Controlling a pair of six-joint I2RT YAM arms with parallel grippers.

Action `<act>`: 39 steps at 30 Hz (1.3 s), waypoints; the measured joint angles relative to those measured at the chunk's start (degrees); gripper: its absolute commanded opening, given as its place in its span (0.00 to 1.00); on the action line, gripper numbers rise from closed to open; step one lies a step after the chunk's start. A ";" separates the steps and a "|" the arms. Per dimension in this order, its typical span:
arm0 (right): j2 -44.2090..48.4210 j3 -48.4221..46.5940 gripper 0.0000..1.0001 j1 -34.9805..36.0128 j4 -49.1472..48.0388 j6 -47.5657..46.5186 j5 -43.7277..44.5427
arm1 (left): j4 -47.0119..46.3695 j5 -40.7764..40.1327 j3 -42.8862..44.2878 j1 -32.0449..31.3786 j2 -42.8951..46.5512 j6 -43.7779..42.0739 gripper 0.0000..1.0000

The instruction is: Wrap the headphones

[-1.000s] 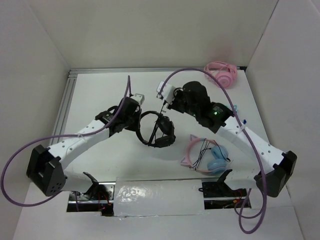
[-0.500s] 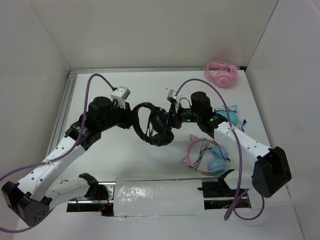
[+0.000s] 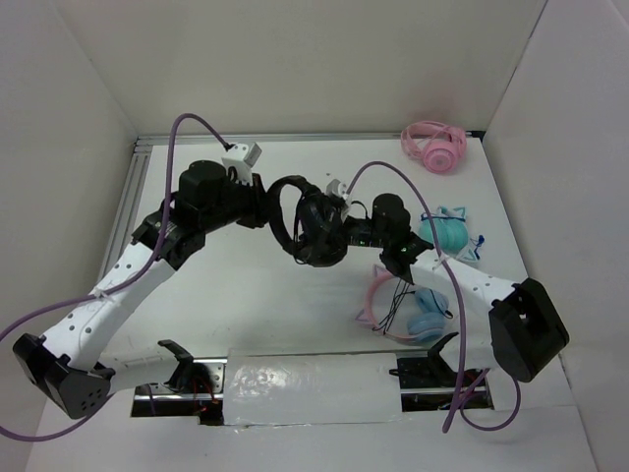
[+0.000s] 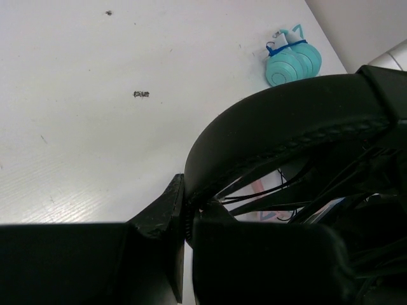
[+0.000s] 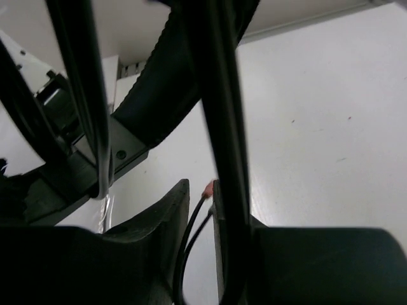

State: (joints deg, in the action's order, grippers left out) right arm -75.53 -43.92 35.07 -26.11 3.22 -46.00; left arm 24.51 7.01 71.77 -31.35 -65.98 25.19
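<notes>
The headphones (image 3: 316, 241) sit at the centre of the top view, between both arms. The left gripper (image 4: 186, 213) pinches the headband (image 4: 286, 121). The right gripper (image 5: 202, 219) straddles the cable (image 5: 188, 236); it is not clamping.

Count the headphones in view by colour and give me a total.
black headphones: 1
pink headphones: 1
pink-and-blue cat-ear headphones: 1
teal cat-ear headphones: 1
Total: 4
</notes>
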 measured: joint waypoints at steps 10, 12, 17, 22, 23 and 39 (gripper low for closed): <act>0.81 8.98 0.30 1.95 -22.23 9.92 7.69 | 1.40 -3.34 3.82 -4.31 0.24 1.84 0.00; 0.57 10.95 0.31 2.86 -25.24 11.78 9.16 | 0.94 -4.83 5.25 -4.87 0.70 3.26 0.00; -0.85 16.76 0.13 5.16 -34.97 16.63 13.03 | -0.81 -8.15 5.95 -5.22 3.52 6.80 0.00; -3.39 17.29 0.21 5.60 -40.04 20.26 15.17 | -1.36 -10.88 5.95 -5.22 4.33 8.48 0.00; -3.48 17.29 0.27 5.62 -40.61 20.61 15.41 | -1.31 -11.43 5.95 -5.25 4.24 8.57 0.00; 17.92 29.79 1.00 7.98 -33.31 20.41 33.99 | 5.14 -21.70 7.69 -5.25 2.05 14.03 0.00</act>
State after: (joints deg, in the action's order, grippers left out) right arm -57.60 -14.13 43.05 -59.42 23.64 -12.01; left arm 29.65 -14.70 79.46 -36.60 -63.92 39.22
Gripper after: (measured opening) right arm 0.922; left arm 0.123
